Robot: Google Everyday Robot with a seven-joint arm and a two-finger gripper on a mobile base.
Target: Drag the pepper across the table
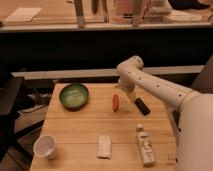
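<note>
the green bowl point(74, 96) sits well left of the hand point(129, 95), and the white cup point(45, 147) is by the near-left corner; their contents are unclear. the pepper point(115, 102) lies just left of the hand, mid-surface point(85, 125), with wood on all sides. i cannot tell if the hand is open or closed.

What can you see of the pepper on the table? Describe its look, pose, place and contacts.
The pepper is small, slender and orange-red, lying flat on the wooden table, its length pointing away from the camera. It sits between the green bowl and a black bar, touching neither. The gripper hangs close by, on the bar's side; contact cannot be told.
</note>
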